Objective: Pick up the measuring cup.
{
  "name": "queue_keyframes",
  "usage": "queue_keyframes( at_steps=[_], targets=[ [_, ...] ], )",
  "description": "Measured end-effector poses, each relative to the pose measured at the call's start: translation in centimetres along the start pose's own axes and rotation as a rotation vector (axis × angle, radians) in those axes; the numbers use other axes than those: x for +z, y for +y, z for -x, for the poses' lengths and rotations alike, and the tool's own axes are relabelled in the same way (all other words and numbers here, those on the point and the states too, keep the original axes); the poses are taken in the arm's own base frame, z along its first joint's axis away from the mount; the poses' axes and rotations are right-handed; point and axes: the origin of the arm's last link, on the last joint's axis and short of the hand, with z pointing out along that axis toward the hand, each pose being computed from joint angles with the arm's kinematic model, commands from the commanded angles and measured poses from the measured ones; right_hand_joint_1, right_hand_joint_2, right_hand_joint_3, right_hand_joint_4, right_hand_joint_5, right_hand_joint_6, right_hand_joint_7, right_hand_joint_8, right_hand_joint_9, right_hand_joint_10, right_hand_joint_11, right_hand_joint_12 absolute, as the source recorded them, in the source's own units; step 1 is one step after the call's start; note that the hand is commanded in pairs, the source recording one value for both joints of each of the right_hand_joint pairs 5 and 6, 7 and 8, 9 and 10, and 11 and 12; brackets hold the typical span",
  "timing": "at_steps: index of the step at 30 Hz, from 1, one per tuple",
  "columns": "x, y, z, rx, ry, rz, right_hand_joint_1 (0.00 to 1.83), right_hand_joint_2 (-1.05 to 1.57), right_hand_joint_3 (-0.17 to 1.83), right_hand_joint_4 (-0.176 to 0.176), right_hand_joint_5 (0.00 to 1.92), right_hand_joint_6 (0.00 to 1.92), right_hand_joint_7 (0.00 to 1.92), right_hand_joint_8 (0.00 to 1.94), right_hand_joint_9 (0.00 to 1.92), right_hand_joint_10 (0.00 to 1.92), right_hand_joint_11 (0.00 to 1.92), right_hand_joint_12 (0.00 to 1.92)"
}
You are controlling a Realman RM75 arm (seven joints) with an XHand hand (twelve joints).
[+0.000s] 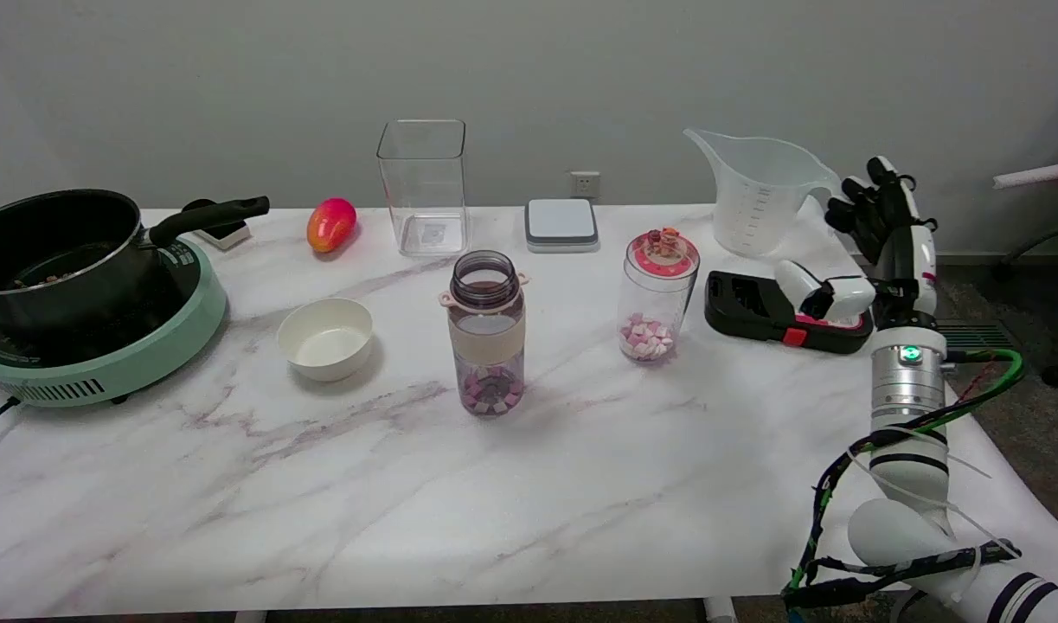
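Now your right hand (879,251) hovers with fingers spread, holding nothing, just beside the measuring cup (753,195) at the upper right of the frame. Slide the fingers around its handle, close firmly, and lift straight up, clear of the black tray (745,303).

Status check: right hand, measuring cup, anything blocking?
Right hand open, fingers beside the handle. Measuring cup upright on table, not gripped. Black tray just below the hand.
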Motion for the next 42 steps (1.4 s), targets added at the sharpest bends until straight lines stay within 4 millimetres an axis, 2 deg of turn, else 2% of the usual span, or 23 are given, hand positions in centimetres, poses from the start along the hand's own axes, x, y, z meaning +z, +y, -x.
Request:
queue_keyframes(
  at_steps=[6,12,17,24,36,42],
  targets=[
    [-0.4,0.3,1.0,0.100,-0.049,0.027,1.22,-0.38,1.39,0.000,0.17,0.17,0.38,0.38,0.47,0.47,0.43,0.43],
    [-0.7,0.6,2.2,0.215,-0.100,0.057,1.20,-0.37,1.33,0.000,0.18,0.18,0.39,0.39,0.47,0.47,0.43,0.43],
    [-0.8,0.6,2.9,0.298,-0.128,0.070,1.17,-0.43,1.41,0.000,0.17,0.17,0.37,0.37,0.43,0.43,0.37,0.37],
    [-1.1,0.6,3.6,0.412,-0.158,0.078,1.14,-0.43,1.32,0.000,0.15,0.15,0.35,0.35,0.41,0.41,0.33,0.33],
    [-1.1,0.8,4.0,0.520,-0.191,0.079,1.19,-0.38,1.14,0.000,0.09,0.09,0.36,0.36,0.48,0.48,0.50,0.50],
    [-0.7,1.2,4.3,0.510,-0.228,0.093,1.22,-0.50,1.22,0.000,0.07,0.07,0.38,0.38,0.50,0.50,0.54,0.54]
  ],
)
